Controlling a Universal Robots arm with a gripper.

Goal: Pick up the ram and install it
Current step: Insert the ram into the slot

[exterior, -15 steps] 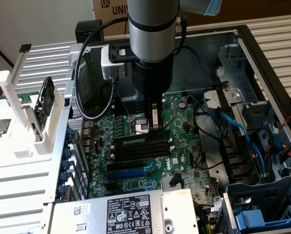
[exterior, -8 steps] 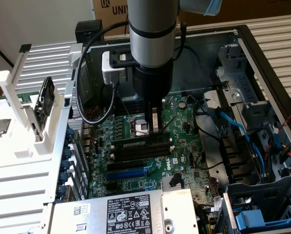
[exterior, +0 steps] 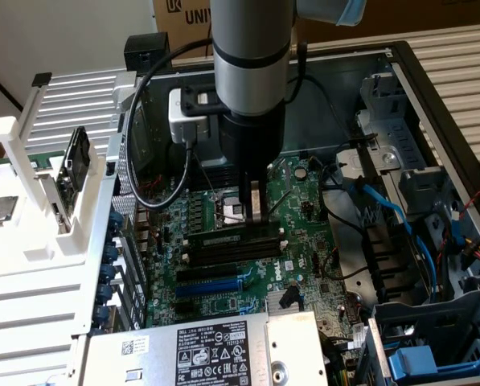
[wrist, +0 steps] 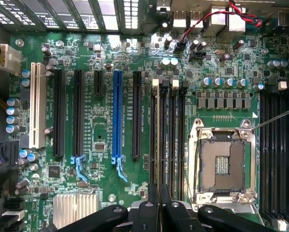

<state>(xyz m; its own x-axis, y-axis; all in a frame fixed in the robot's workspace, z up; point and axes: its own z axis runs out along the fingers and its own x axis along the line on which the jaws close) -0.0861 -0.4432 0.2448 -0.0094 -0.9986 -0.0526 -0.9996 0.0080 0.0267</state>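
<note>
Currently: claw [exterior: 256, 215] on the grey arm sits low over the middle of the green motherboard [wrist: 103, 137]; jaws drawn narrow, pinching the top edge of the ram [exterior: 227, 239], a long thin dark circuit stick with a small pale label. Stick stands on edge, running in line with the bank of black plastic memory slots with white end clips [wrist: 172, 130], at or in one of them; which slot, and whether fully seated, cannot tell. In the wrist view the black fingers [wrist: 146, 212] lie close together over that bank. Square silver-framed processor socket [wrist: 224, 164] just beside the bank; second bank of black slots [wrist: 277, 159] on the socket's other side. Long blue expansion slot [wrist: 117, 116] among black ones, on the side of the first bank away from the socket, apart from the claw. Finned silver heat sink [wrist: 74, 210] near the board edge bordering the grey power supply box with white labels [exterior: 215, 346]. Black cable [exterior: 139, 161] loops beside the arm toward the board edge at the exterior view's left.
</note>
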